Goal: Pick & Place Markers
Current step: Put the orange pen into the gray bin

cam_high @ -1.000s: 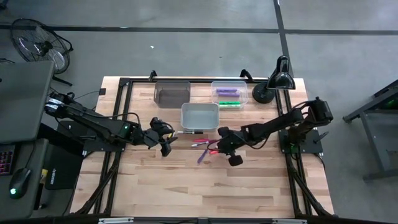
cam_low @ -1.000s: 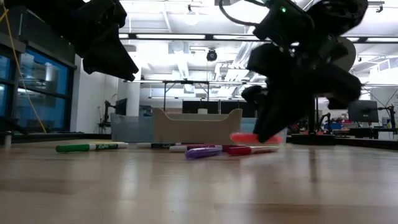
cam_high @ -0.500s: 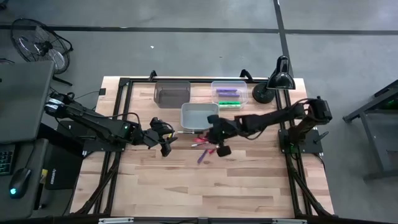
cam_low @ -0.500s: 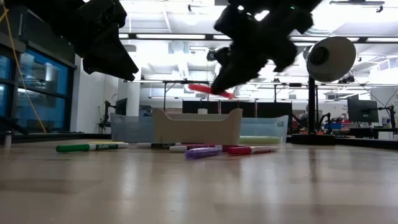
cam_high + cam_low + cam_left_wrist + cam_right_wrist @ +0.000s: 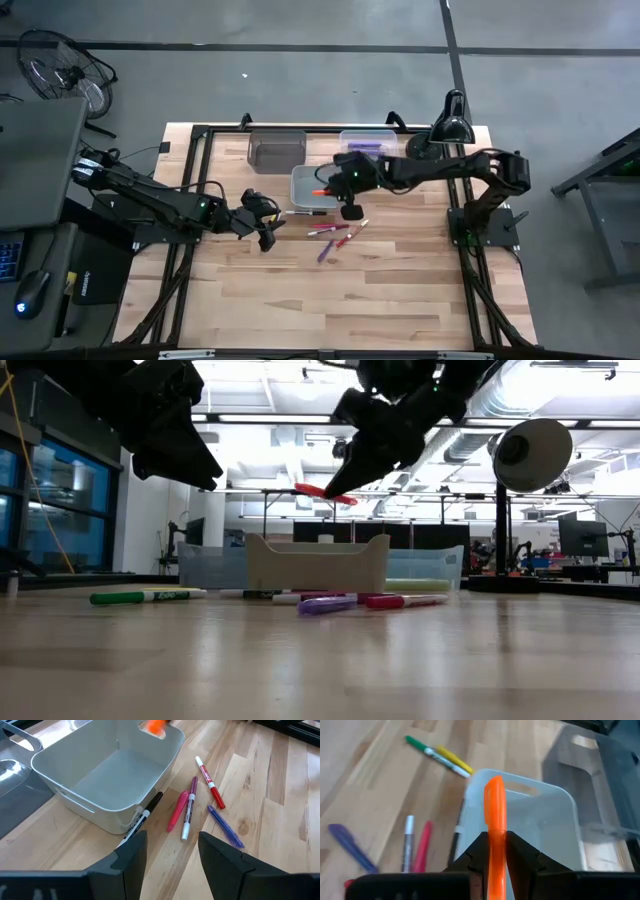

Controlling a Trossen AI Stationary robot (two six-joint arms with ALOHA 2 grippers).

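Note:
My right gripper (image 5: 338, 187) hangs over the light grey bin (image 5: 321, 185), shut on an orange marker (image 5: 495, 810), which also shows in the low view (image 5: 322, 493). Loose markers lie flat on the wood near the bin: red (image 5: 210, 783), pink (image 5: 177, 810), white-and-purple (image 5: 188, 808), purple (image 5: 225, 826) and black (image 5: 145, 812). A green marker (image 5: 424, 748) and a yellow marker (image 5: 454, 760) lie beyond the bin's left side. My left gripper (image 5: 172, 857) hovers open left of the bin, above the table, touching nothing. My right gripper pinches the orange marker between its two fingers (image 5: 479, 851), at a spot (image 5: 495, 836) back from the free end. The fingers lie along the marker. Its free end (image 5: 494, 782) sticks out forward over the bin. It is lifted clear and, in the low view, slants slightly up toward its free end.
A dark bin (image 5: 277, 150) and a clear bin (image 5: 368, 150) holding purple and green markers stand at the far edge. A black desk lamp (image 5: 445, 128) stands at the far right corner. Bare wood fills the table's near half.
My right gripper, shut on the orange marker, has risen from the table near the loose markers and travelled toward the far-left, ending above the light grey bin. The marker went with it, lifted clear. The loose markers stayed in place.

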